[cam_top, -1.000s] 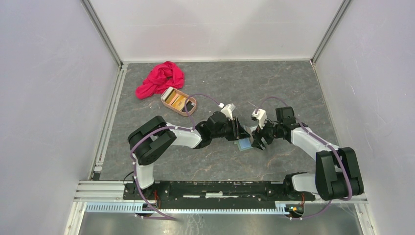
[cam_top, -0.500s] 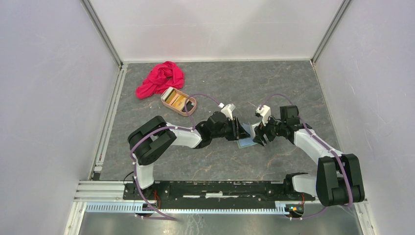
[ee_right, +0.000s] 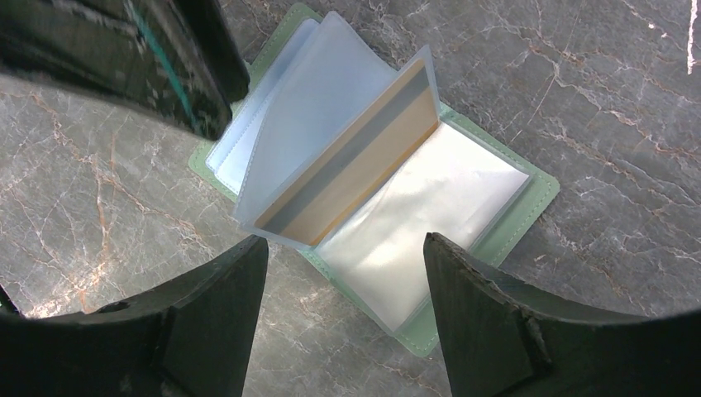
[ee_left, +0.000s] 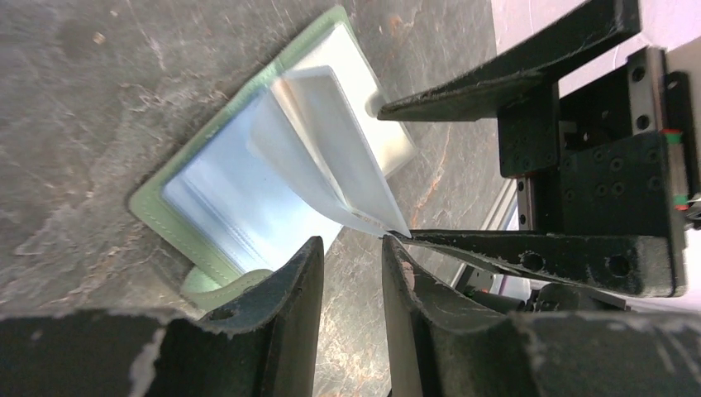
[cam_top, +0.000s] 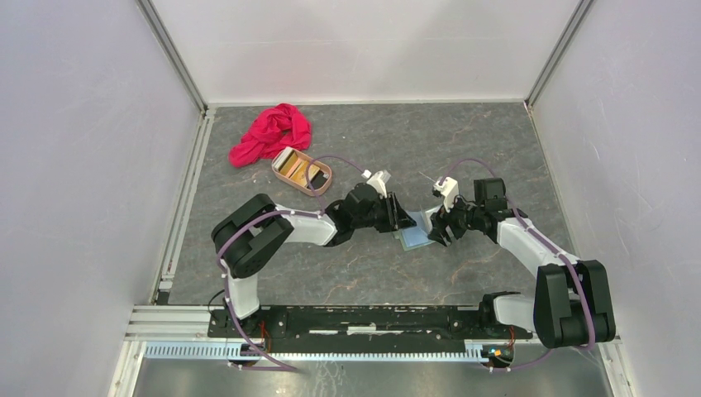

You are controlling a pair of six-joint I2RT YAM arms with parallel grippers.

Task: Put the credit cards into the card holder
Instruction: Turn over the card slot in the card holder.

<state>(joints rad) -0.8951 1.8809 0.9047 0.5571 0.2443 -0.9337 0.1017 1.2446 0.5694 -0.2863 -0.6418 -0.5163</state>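
1. Lying open on the grey marbled surface point(cam_top: 347, 273), between the two arms: the card holder point(cam_top: 413, 240), sage-green cover down, pale pocketed inside up.
2. Standing up from its spine, fanned and tilted rather than flat: several clear sleeves point(ee_right: 331, 91).
3. Tucked inside one raised sleeve: an orange-gold card point(ee_right: 355, 174) with a grey stripe along its length, seen only in the right wrist view.
4. Released and spread wide: the right fingers point(ee_right: 223, 306), one at each side of the card holder point(ee_right: 430, 207) near its closer edge, grasping nothing.
5. From the left wrist, one right fingertip right at the free corner of a raised sleeve; cannot tell whether touching.
6. Parted by a narrow gap, with bare surface showing through it and nothing clasped: the left fingers point(ee_left: 299, 281).
7. Just beside one left finger: the small green tab at the edge of the card holder point(ee_left: 223, 207).
8. Well apart from the card holder, toward the far left: a pinkish-tan oval tray point(cam_top: 328, 176) holding more credit cards point(cam_top: 296, 169), orange-gold, white and dark.
9. Crumpled just beyond the tray: a red cloth point(cam_top: 271, 132).
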